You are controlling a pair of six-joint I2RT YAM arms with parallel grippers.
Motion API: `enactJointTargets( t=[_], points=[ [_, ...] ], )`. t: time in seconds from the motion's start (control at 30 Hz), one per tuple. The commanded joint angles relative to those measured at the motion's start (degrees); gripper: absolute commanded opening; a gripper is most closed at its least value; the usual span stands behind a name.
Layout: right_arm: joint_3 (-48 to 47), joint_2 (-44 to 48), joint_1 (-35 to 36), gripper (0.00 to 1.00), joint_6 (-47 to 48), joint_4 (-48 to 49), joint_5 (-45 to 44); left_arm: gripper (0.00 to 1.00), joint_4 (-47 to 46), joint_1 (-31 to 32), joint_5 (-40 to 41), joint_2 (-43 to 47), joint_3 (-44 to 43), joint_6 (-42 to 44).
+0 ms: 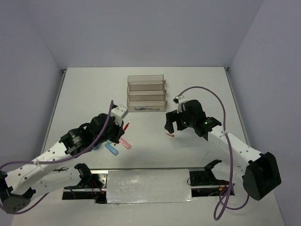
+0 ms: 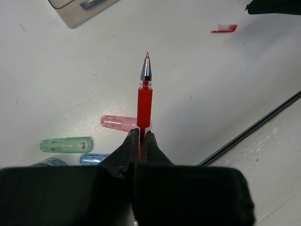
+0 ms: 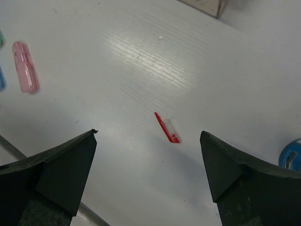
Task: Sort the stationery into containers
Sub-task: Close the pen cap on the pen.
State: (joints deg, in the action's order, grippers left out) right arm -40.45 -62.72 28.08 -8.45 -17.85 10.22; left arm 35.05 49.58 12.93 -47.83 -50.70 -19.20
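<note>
trays (image 1: 146,94) stand far back on the table (image 1: 84,99); small markers (image 1: 124,143) lie nearer left, pen cap (image 1: 170,135) right.

I'm working in a robot lab test cell: a plain white table (image 1: 141,89) boxed in by bare pale walls (image 1: 141,28) on three sides. My left arm (image 1: 47,157) and right arm (image 1: 235,146) are bolted at its near edge, trailing purple cables (image 1: 203,87), with clear trays (image 1: 146,94) set out on top.
</note>
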Motion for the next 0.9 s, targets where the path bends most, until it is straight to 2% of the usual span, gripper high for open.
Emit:
enactJointTargets(
  t=[0.0,0.13,0.3,0.5,0.57,0.6,0.63,0.67,0.7,0.77,0.8,0.83,0.87],
  points=[
    [-1.65,-2.13,0.49,0.98,12.03,1.95,4.63,0.0,-3.05,-0.1,-0.89,0.28,0.86,1.71],
    [-7.18,-10.13,0.66,0.93,16.7,-6.75,3.75,0.0,-3.67,-0.1,-1.33,1.78,1.65,1.54],
    [-9.47,-17.16,1.19,0.93,21.01,-9.74,8.5,0.0,-4.28,-0.01,-2.47,3.36,2.53,1.62],
    [-10.0,-15.86,2.07,0.93,18.39,-7.74,6.48,0.0,-4.46,0.08,-3.08,2.4,2.45,1.97],
    [-9.39,-13.4,2.07,0.93,10.41,-2.13,2.72,0.0,-4.2,0.08,-3.0,1.87,2.36,1.97],
    [-9.04,-12.61,2.16,0.93,1.25,2.16,-2.78,0.0,-4.2,0.08,-3.0,1.61,2.27,1.97],
    [-8.08,-10.69,2.86,0.93,-4.15,3.94,-7.62,0.0,-4.2,-0.01,-2.91,1.43,2.27,1.89],
    [-7.03,-9.28,3.65,0.96,-9.43,5.61,-13.76,0.0,-3.94,0.07,-2.65,1.34,2.18,1.8],
    [-4.93,-6.48,4.7,0.99,-20.1,7.54,-26.35,0.0,-3.85,-0.01,-2.04,1.34,2.18,1.62],
    [-4.12,-4.35,7.95,1.0,-34.19,3.9,-40.56,0.0,-3.5,0.08,-0.72,1.69,2.01,1.01],
    [-4.2,-3.04,9.0,1.0,-50.1,-3.7,-46.37,0.0,-3.32,0.08,0.85,2.04,2.01,0.75],
    [-4.55,-2.68,11.45,1.0,-56.79,-7.08,-54.26,0.0,-3.15,0.08,1.83,2.48,2.09,0.57],
    [-5.34,-2.93,12.87,1.0,-71.12,-15.9,-57.64,0.0,-2.88,0.08,2.79,2.74,2.01,-0.04]
  ],
)
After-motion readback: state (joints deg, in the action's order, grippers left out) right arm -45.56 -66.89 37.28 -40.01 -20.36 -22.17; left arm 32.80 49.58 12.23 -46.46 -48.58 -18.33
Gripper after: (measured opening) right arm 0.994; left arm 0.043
